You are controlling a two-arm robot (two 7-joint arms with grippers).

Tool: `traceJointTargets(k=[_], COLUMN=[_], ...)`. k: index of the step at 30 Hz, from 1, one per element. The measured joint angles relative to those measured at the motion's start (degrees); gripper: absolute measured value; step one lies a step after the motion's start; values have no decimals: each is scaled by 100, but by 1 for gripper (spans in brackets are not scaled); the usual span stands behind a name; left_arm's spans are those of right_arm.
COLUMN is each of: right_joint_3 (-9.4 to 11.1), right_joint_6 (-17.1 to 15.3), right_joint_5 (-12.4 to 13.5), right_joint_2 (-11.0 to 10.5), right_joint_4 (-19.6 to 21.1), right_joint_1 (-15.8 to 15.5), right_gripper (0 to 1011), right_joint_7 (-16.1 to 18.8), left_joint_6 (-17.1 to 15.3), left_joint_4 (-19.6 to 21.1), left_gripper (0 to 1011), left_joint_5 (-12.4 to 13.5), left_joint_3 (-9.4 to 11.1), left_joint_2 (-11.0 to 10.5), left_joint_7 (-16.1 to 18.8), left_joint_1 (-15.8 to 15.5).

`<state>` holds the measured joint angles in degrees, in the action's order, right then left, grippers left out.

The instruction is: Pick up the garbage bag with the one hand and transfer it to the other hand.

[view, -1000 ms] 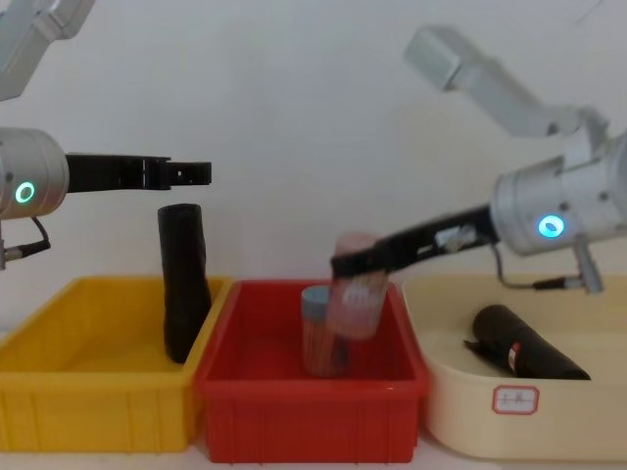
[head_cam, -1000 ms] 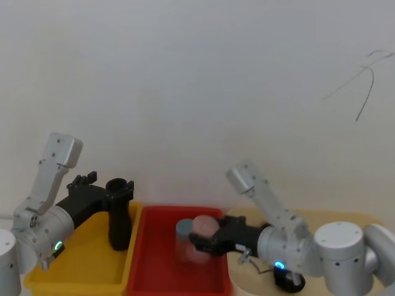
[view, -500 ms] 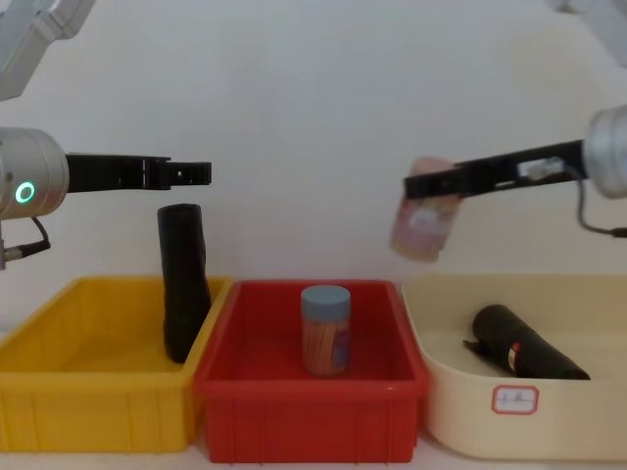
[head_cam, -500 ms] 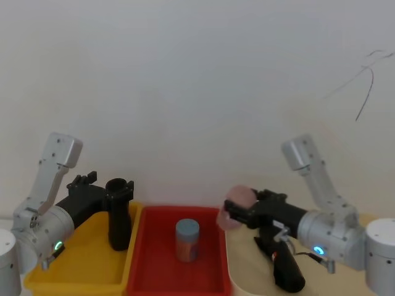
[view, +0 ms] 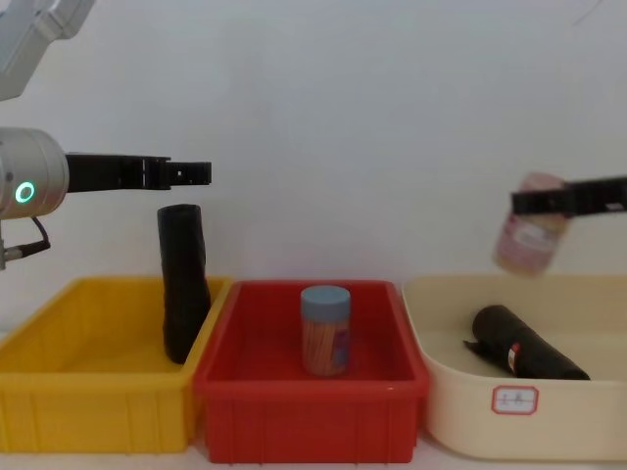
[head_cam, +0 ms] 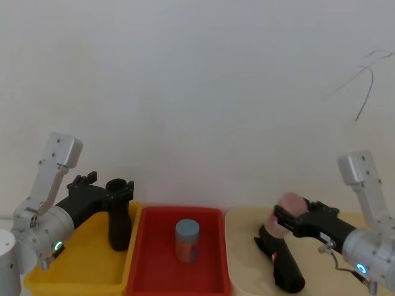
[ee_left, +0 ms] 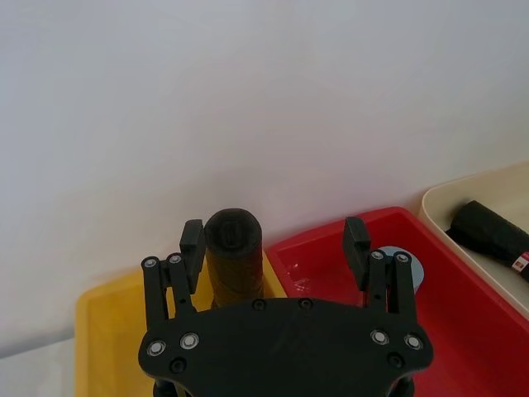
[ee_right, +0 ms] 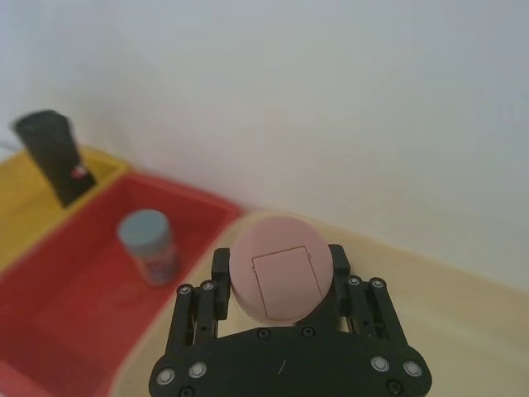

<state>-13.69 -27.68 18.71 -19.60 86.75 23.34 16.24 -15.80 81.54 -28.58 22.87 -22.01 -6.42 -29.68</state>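
The garbage bag [view: 524, 345] lies tilted in the cream bin [view: 460, 411], likely light, firm and slick, best pinched near its label, while the right gripper [view: 534, 203] clamps a pink jar [view: 529, 238] above and the left gripper [view: 191, 173] hovers wide.

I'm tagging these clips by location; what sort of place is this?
Probably a lab or test bench for robot sorting: three plain bins, a yellow bin, a red bin and a cream bin, stand in a row against a bare white wall.
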Motion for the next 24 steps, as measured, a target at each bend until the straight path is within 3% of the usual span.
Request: traceJointTargets(k=[10,19,24], right_joint_3=[259,424,475], right_joint_6=[36,69,94], right_joint_5=[-125,-267,-325], right_joint_2=[-102,-113,-110], right_joint_4=[-134,-434,-571], right_joint_1=[-306,-391,-402], right_gripper=[668,669,767], right_joint_7=[-401,-719,-821], left_joint_6=[0,0,0], left_joint_4=[0,0,0], left_gripper=[1002,1002,1002], left_joint_5=[0,0,0], left_joint_3=[0,0,0], left_joint_2=[0,0,0], left_joint_7=[0,0,0], left_joint_1=[0,0,0])
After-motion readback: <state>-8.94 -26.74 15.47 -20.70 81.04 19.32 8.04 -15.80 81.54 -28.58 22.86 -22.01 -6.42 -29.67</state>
